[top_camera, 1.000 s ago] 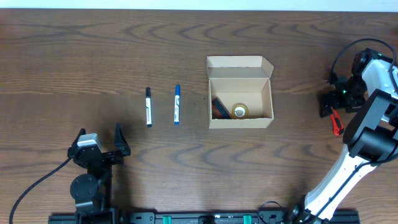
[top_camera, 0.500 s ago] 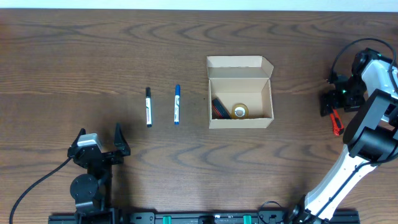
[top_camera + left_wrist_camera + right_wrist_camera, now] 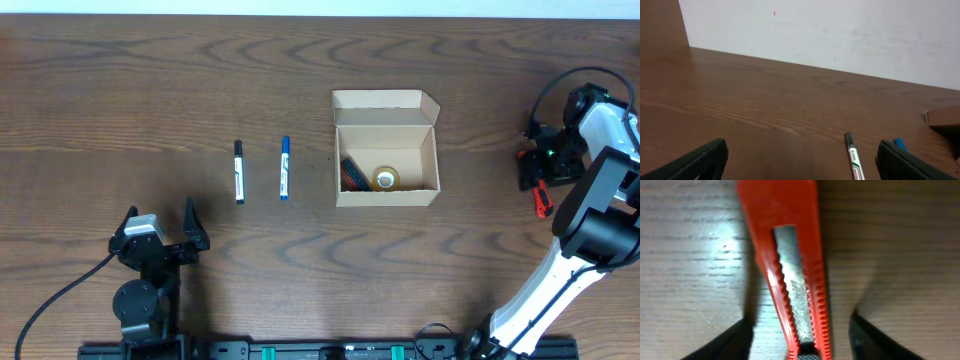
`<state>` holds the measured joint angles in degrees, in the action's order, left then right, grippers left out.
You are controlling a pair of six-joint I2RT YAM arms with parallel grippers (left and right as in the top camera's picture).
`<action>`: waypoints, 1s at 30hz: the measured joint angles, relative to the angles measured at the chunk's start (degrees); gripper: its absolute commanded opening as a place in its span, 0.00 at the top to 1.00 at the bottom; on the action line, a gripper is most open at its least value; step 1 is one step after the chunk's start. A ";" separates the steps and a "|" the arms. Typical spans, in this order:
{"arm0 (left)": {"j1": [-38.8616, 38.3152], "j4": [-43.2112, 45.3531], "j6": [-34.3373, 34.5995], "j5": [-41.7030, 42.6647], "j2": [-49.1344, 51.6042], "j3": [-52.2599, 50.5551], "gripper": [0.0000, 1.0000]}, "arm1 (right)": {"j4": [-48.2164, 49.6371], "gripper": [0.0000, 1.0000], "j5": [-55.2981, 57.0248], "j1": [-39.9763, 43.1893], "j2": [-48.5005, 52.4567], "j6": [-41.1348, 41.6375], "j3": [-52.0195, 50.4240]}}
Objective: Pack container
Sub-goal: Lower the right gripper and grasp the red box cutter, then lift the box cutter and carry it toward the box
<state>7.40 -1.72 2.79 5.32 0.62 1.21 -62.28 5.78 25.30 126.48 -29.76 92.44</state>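
The container [image 3: 385,101], a tan cardboard box with its flap lid open, stands at the table's centre right. Inside lie a tape roll [image 3: 385,179] and a dark bundle [image 3: 351,174]. At the far right my right gripper [image 3: 535,170] hangs over a red utility knife [image 3: 541,203]. In the right wrist view the knife [image 3: 790,255] lies on the table between my fingers [image 3: 725,345], with a gap on each side; the right gripper [image 3: 800,342] is closing. My left gripper [image 3: 160,215] rests wide open at the front left, holding nothing.
A black marker [image 3: 239,171] and a blue marker [image 3: 285,168] lie side by side left of the box. The left wrist view shows the black marker [image 3: 854,157] ahead between the fingers of my left gripper [image 3: 802,165] and a box corner [image 3: 945,117].
The right gripper's jaws have narrowed around the red knife. The left arm, the box and the markers have not moved.
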 measured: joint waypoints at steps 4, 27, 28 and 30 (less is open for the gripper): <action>0.00 0.00 0.00 0.00 0.00 0.00 0.05 | -0.04 0.92 0.04 0.00 -0.02 0.22 -0.04; 0.00 0.00 0.00 0.00 0.00 0.00 0.05 | -8.57 0.99 -13.05 -1.03 2.43 3.61 13.14; 0.00 0.00 0.00 0.00 0.00 0.00 0.05 | -9.53 0.99 -13.75 -1.27 2.45 3.85 14.93; 0.00 0.00 0.00 0.00 0.00 0.00 0.05 | -11.96 0.99 -15.47 -2.01 2.49 4.28 20.20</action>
<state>7.40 -1.72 2.79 5.32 0.62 1.21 -74.24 -9.69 23.29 128.97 -25.47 112.64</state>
